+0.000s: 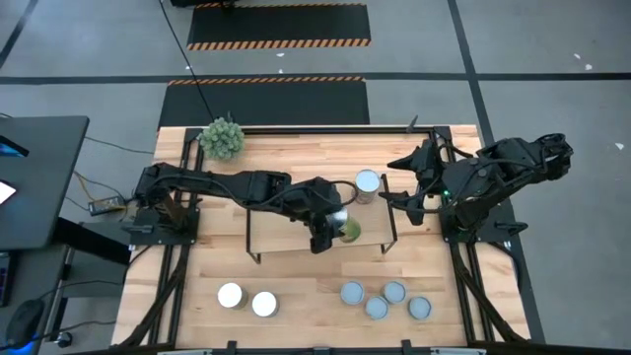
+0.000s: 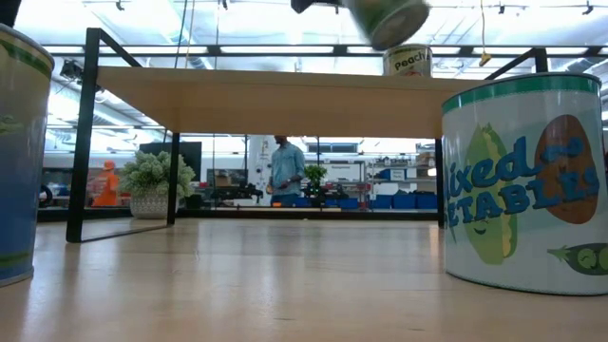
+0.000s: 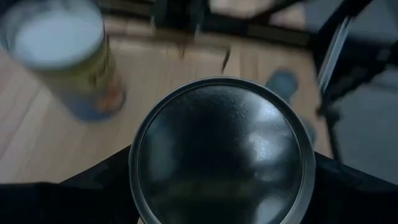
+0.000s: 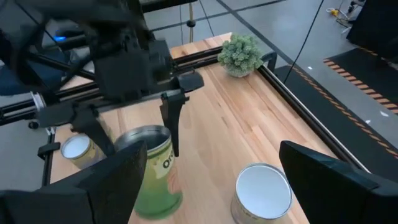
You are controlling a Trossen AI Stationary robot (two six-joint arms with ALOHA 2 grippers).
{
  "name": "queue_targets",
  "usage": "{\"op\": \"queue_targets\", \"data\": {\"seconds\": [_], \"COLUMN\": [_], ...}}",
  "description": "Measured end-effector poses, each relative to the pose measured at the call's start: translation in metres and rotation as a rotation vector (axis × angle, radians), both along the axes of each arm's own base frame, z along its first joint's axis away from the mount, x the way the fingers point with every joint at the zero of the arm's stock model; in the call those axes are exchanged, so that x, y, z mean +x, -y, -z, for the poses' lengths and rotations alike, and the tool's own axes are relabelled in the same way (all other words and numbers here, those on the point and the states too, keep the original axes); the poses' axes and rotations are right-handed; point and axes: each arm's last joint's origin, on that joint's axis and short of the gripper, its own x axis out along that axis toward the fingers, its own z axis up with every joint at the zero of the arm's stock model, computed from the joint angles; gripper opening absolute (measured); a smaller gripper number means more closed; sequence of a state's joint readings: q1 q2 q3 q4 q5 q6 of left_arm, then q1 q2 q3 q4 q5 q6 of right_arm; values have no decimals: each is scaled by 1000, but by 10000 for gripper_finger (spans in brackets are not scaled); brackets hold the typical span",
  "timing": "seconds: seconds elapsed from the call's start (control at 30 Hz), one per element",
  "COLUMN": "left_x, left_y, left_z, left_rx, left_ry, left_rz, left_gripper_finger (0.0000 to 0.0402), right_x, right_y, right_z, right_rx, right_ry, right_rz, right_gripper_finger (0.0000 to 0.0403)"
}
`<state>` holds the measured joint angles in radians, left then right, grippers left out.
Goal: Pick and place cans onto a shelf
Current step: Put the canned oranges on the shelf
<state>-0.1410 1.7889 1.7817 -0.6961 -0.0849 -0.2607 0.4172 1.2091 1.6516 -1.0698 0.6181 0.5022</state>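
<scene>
Left gripper [image 1: 336,229]: over the right part of the shelf [image 1: 286,212], jaws clamped across a green-sided vegetable can [image 1: 347,230], which hangs tilted above the board and is not yet set down.
Why held so: gripping the sides leaves the can's base free, likely so it can be lowered flat onto the board.
Carried can, left wrist view: its silvery end [image 3: 222,149] fills the frame between the dark fingers.
Can already shelved: a peach can [image 1: 367,184] stands upright near the shelf's right end, just beside the carried can; my guess is the pair is being lined up there.
Right gripper [image 1: 408,189]: waits at the shelf's right end, jaws wide, holding nothing; it looks parked clear of the placing arm.
Cans still waiting: two white-topped cans [image 1: 247,299] and four grey-blue-topped cans [image 1: 385,299] on the surface [image 1: 296,286] in front of the shelf.
Plant ball [image 1: 222,137]: far left corner, apart from the work.
</scene>
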Motion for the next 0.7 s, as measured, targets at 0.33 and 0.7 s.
{"op": "queue_targets", "data": {"seconds": [0.33,0.7], "left_x": [-8,-10], "left_y": [-3,-2], "left_z": [12,22], "left_rx": [104,182], "left_ry": [-145,-231], "left_rz": [70,135], "left_gripper_finger": [314,326], "right_x": [0,0], "right_y": [-1,-1], "right_z": [1,1], "right_rx": [5,7], "right_ry": [-5,-5], "right_rz": [-6,-7], "right_gripper_finger": [374,374]}}
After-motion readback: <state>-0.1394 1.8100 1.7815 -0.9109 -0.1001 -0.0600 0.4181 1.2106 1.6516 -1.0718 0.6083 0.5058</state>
